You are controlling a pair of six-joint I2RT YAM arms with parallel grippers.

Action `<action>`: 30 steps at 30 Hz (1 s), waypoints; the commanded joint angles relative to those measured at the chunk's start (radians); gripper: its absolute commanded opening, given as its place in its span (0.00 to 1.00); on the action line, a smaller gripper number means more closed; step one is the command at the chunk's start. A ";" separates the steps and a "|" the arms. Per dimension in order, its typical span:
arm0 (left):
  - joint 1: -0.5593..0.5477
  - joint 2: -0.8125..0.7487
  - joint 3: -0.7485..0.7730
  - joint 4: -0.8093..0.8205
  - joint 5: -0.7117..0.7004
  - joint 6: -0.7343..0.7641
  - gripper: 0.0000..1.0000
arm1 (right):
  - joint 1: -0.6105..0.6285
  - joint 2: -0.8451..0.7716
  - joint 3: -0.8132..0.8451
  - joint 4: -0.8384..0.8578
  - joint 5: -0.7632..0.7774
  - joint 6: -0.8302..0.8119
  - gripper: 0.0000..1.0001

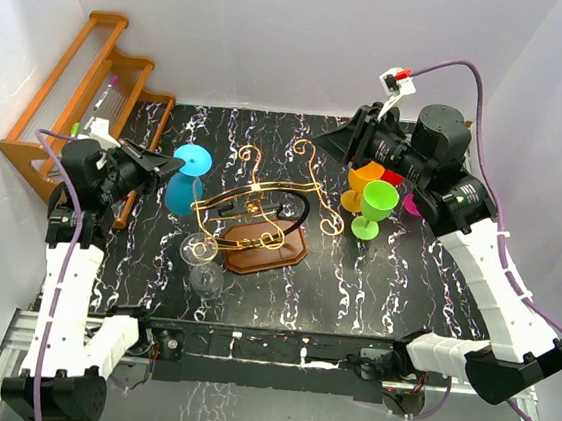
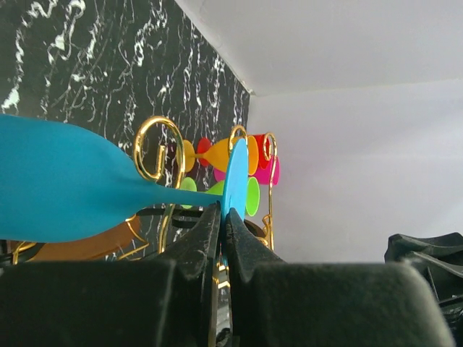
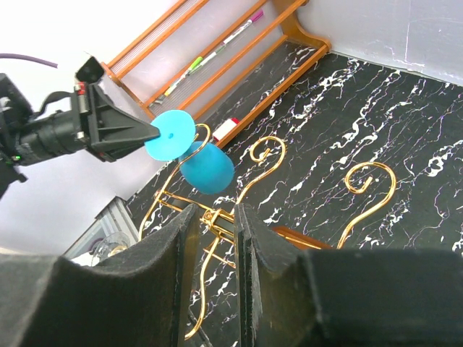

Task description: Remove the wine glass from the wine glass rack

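Note:
The wine glass rack (image 1: 262, 203) is gold wire with scroll ends and a black loop, on a reddish-brown base (image 1: 274, 253) at the table's middle. A blue wine glass (image 1: 180, 195) hangs upside down at the rack's left scroll end. My left gripper (image 1: 177, 164) is shut on the rim of its round foot (image 2: 236, 177), and its bowl (image 2: 58, 191) points down. My right gripper (image 1: 320, 142) hovers behind the rack's right side, its jaws a narrow gap apart (image 3: 215, 213) with nothing between them. The right wrist view shows the blue glass (image 3: 207, 168) too.
A clear wine glass (image 1: 202, 258) sits at the rack's front left end. Green (image 1: 374, 205), orange (image 1: 360, 179), red and pink glasses stand under the right arm. An orange-brown stepped shelf (image 1: 82, 99) with pens leans at the back left. White walls enclose the table.

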 commanded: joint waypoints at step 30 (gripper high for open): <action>-0.216 0.369 0.554 0.445 0.376 0.132 0.00 | 0.005 0.007 0.094 0.008 -0.596 0.029 0.44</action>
